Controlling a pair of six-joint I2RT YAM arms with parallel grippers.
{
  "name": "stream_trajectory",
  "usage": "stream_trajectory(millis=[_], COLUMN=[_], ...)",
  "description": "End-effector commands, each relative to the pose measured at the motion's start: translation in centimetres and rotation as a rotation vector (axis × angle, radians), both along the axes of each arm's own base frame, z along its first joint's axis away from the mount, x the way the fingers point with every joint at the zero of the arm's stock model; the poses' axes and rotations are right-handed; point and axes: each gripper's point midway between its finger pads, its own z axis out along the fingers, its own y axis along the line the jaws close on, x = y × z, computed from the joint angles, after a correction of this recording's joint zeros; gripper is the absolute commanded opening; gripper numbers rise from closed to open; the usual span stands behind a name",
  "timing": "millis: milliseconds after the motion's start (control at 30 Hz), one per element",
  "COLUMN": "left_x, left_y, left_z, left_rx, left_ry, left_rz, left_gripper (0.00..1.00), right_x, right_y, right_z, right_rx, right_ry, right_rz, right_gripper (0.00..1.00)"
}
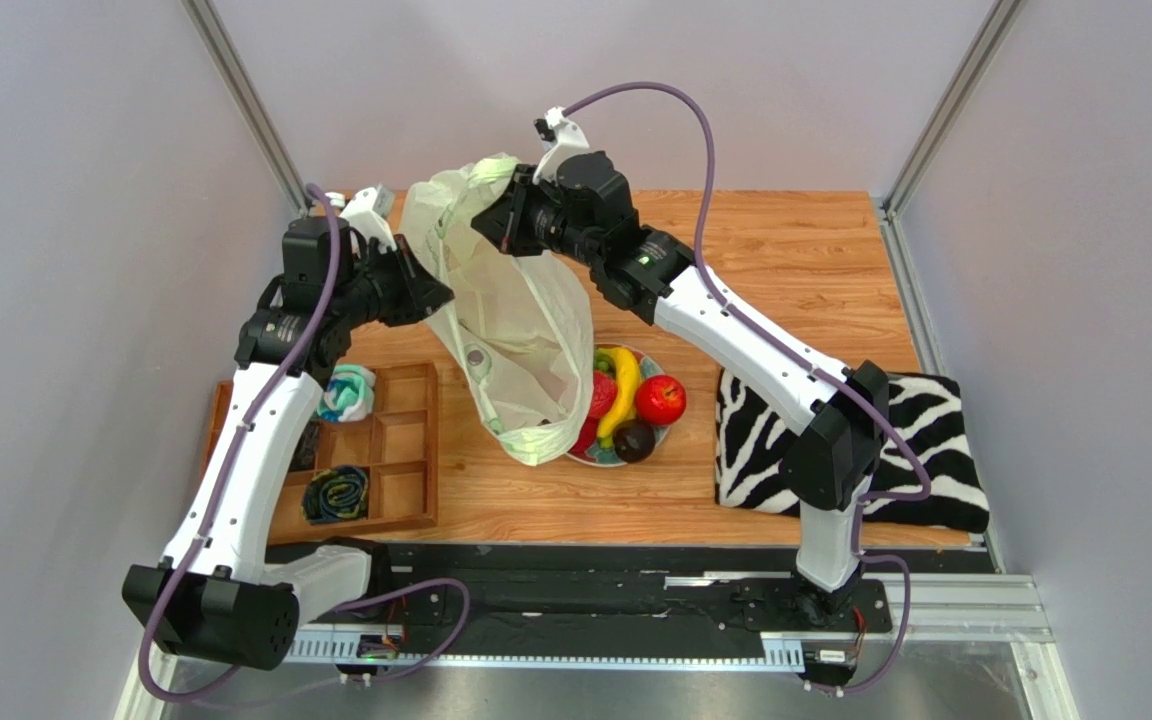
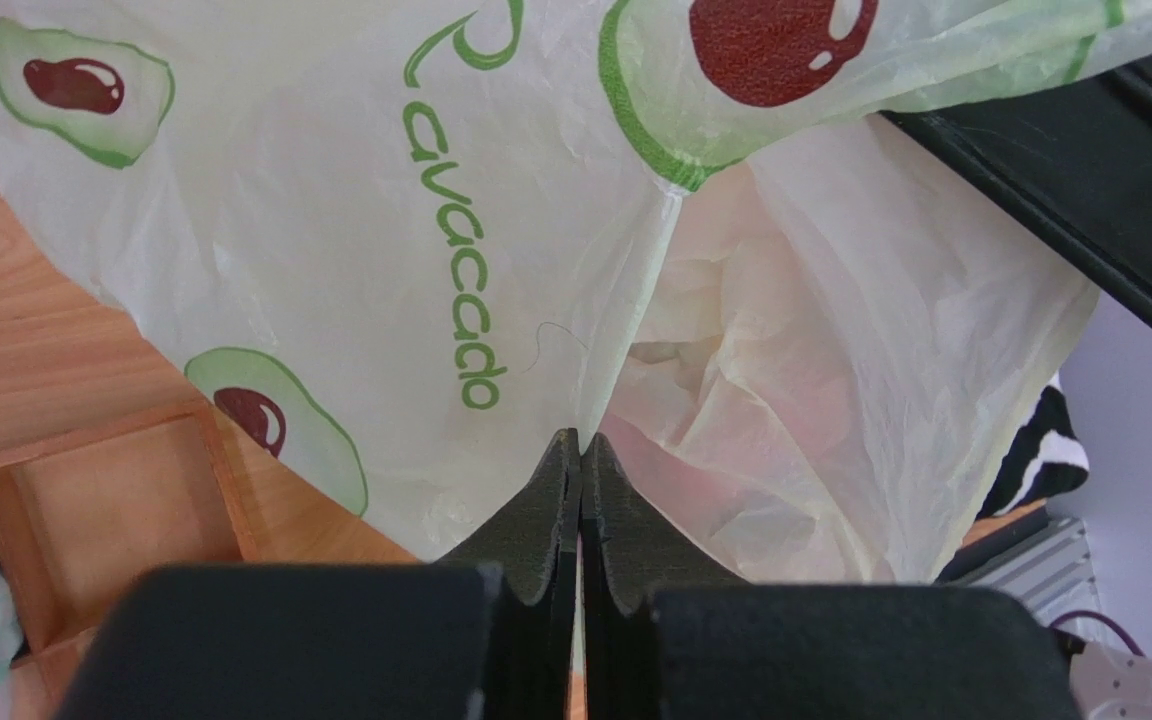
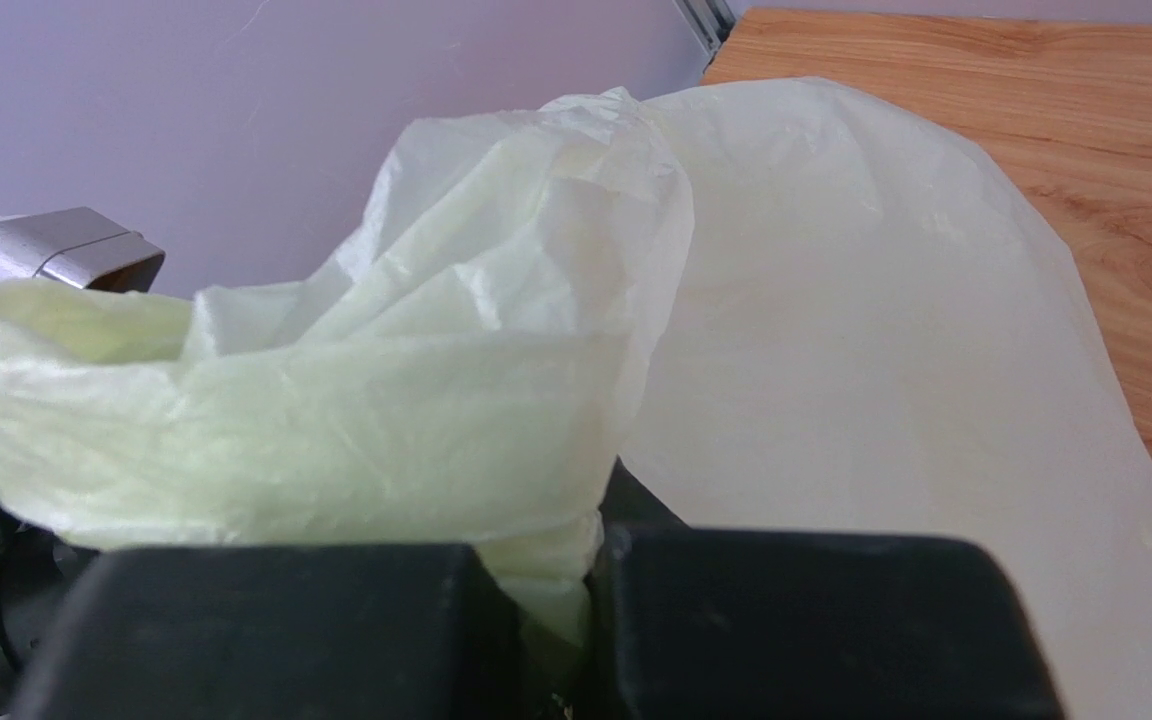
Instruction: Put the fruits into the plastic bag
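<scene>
Left gripper (image 2: 579,468): pads pressed together, pinching a fold of the plastic bag (image 2: 432,225). Right gripper (image 3: 555,608): clamped on the bag's bunched upper rim. Bag: hung between both arms, lower end draped over the plate (image 1: 597,458). Fruits (image 1: 630,402): on the plate, outside the bag, below both grippers. Step, judged: opening the mouth. Next: draw the rim apart without tearing thin film.

plate (image 1: 663,438): left side hidden under plastic bag (image 1: 515,323) | right pincer (image 3: 570,585): fingertips buried in bag folds
</scene>
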Motion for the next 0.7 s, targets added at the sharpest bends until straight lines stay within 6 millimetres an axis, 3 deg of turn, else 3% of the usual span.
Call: stream_trajectory(millis=[0, 133, 333, 500, 667], left_x=[-0.6, -1.4, -2.8, -2.2, -0.1], left_y=[1.3, 3.7, 6.2, 3.4, 2.4], left_z=[1.8, 2.6, 3.2, 4.7, 4.0], left_rx=[0.034, 0.094, 0.078, -0.07, -0.124], left_ry=[-0.068, -0.077, -0.032, -0.022, -0.009], left_rz=[0.056, 0.124, 0.165, 0.027, -0.024], left_gripper=[0.0, 0.0, 0.0, 0.0, 0.0], right_x=[0.0, 1.6, 5.1, 7.5, 8.9], right_y=[-0.5, -2.4, -5.8, -6.3, -6.1], right_z=[2.3, 1.8, -1.0, -5.7, -8.7], right_rx=[0.025, 0.001, -0.048, -0.142, -0.195], right_ry=[-0.058, -0.05, 0.017, 0.085, 0.129], right_rz=[-0.021, -0.083, -0.165, -0.181, -0.168], right_gripper=[0.0, 0.0, 0.0, 0.0, 0.0])
